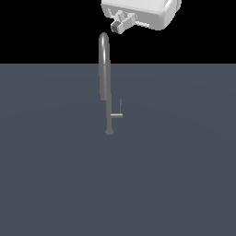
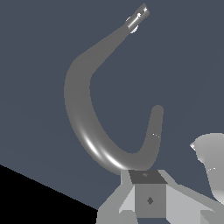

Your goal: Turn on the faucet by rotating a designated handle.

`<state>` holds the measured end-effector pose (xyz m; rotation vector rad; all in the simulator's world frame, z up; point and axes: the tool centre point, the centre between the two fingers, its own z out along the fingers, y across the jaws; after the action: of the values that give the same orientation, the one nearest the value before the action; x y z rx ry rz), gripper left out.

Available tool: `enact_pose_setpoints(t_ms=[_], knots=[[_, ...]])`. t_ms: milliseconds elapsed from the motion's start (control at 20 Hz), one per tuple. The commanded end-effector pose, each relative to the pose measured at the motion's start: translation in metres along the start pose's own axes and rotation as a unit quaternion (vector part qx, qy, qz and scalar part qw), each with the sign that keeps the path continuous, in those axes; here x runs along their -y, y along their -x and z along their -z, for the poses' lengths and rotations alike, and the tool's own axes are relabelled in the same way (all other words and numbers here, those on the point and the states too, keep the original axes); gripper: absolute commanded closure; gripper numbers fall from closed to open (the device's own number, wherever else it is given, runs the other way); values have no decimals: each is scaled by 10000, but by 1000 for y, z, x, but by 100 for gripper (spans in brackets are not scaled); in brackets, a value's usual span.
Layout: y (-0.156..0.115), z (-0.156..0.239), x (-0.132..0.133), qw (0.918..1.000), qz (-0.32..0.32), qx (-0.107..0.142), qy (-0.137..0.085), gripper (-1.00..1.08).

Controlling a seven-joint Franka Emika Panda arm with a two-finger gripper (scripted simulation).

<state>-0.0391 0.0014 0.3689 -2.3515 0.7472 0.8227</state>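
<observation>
Grey metal, rigid and likely slick, the faucet (image 1: 105, 69) offers its handle (image 1: 118, 113) low on the exterior view's right; grip the thin rod, though the gripper (image 1: 120, 24) jaws' gap is unreadable.

Flat dk blue-grey floor (image 1: 184, 184) w/ faucet (image 1: 104, 64) standing on it (small round base).

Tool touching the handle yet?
No. In the exterior view the tool sits above the faucet arch, well clear of the handle low on the stem.
</observation>
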Motion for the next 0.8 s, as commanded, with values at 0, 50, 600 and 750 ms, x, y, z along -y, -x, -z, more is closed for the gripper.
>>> enact_pose_setpoints(t_ms=[0, 50, 600, 750], knots=[[-18, -2, 3, 9993, -203, 219, -232, 108], [-25, -3, 4, 9986, -286, 307, -325, 108], [-110, -24, 8, 9722, -1266, 1351, -1430, 108], [-135, -34, 7, 9576, -1561, 1663, -1761, 108]])
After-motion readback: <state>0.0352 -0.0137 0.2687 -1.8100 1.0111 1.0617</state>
